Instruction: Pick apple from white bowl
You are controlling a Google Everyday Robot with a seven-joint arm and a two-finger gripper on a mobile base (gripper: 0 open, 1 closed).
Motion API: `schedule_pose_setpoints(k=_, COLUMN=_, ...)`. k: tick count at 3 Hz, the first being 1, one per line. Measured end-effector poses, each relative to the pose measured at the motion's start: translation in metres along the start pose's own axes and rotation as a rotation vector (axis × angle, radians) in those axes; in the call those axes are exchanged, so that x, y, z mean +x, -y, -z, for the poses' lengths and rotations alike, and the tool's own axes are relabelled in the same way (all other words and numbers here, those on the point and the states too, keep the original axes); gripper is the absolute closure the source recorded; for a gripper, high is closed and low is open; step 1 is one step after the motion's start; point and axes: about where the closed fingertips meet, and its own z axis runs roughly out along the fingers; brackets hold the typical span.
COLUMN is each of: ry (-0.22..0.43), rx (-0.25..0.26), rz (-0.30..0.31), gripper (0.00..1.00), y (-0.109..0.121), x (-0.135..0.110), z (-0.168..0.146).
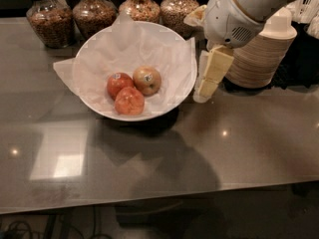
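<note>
The white bowl [169, 39], wide, shallow and lined with crinkled white paper, stands on the grey counter at upper centre. In it lie three apples. The apple [147, 80], yellowish-green with a reddish blush and a small sticker, is the palest and lies at the right of the group. Two redder apples [119, 83] [129, 101] lie beside it. My gripper [205, 86] hangs from the white arm just past the bowl's right rim, pointing down above the counter, apart from the apple and holding nothing.
Several glass jars of grain [45, 21] stand along the back edge behind the bowl. Stacks of beige paper bowls [261, 54] stand at the right, behind my arm. The counter's front edge [159, 195] runs across the lower part of the view.
</note>
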Motion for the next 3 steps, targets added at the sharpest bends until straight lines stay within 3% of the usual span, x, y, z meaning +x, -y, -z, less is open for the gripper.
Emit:
schedule_pose_setpoints(k=2, ry=0.089, rx=-0.005, rz=0.114, gripper=0.20, y=0.014, x=-0.035, z=-0.028)
schedule_pose_setpoints(k=3, ry=0.129, rx=-0.009, rz=0.142, gripper=0.20, y=0.016, x=-0.043, z=-0.038)
